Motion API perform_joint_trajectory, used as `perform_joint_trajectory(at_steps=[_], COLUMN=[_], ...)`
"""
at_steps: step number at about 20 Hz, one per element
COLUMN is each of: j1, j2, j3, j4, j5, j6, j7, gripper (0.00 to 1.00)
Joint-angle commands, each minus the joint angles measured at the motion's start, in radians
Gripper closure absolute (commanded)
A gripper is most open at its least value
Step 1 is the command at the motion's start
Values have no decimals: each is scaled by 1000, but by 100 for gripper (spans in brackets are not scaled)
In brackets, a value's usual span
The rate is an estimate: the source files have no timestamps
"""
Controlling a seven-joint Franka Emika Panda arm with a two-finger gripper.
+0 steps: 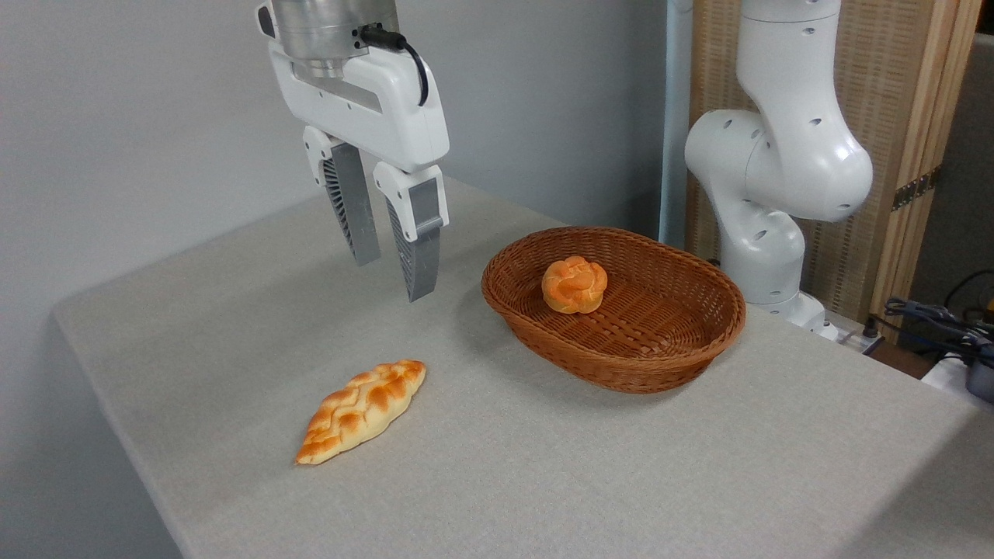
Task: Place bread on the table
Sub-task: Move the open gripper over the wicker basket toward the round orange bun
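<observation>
Grey-beige woven cloth covers the surface [543, 466], which has a rounded near-left corner and runs back toward a plain pale wall; behind the right side stands a panel of slatted wood and woven screen [893, 116], and a tangle of cables [947, 326] lies past the far right edge. On the surface, right of centre, sits a brown oval wicker basket [683, 349]; the bread [575, 285], a small orange-golden knotted bun with a twisted top, lies inside it, toward the basket's left and rear part, resting on the woven bottom. Well apart from the basket, at lower left, a longer braided loaf [362, 411] with pointed ends and paler sides lies flat on the cloth, slanting from lower left to upper right. The hand [394, 274] hangs in the air above the surface, left of the basket and above and behind the loaf, its fingers pointing down; the two grey ribbed fingers [423, 256] stand apart with a clear gap between them and hold nothing; a black cable [404, 54] loops over the white housing above them. The arm's white base and lower joints [776, 171] rise just behind the basket at the right.
</observation>
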Motion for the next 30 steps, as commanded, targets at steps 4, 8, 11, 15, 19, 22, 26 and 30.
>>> perform_joint_trajectory(at_steps=[4,8,11,15,19,22,26,30], j1=[0,5,-3,-54,-75,-98,-193,-238], j2=[-36,-102,-214,-303,-469,-530,-566,-569], j3=[8,5,-4,-29,-35,-36,-38,-36], j4=[-32,-124,-277,-426,-661,-745,-790,-833], j5=[1,-19,-28,-27,-28,-30,-30,-28], j6=[-28,-27,-11,-11,-5,-7,-7,2], j7=[-1,1,10,22,88,87,88,91], gripper=[0,0,0,0,0,0,0,0])
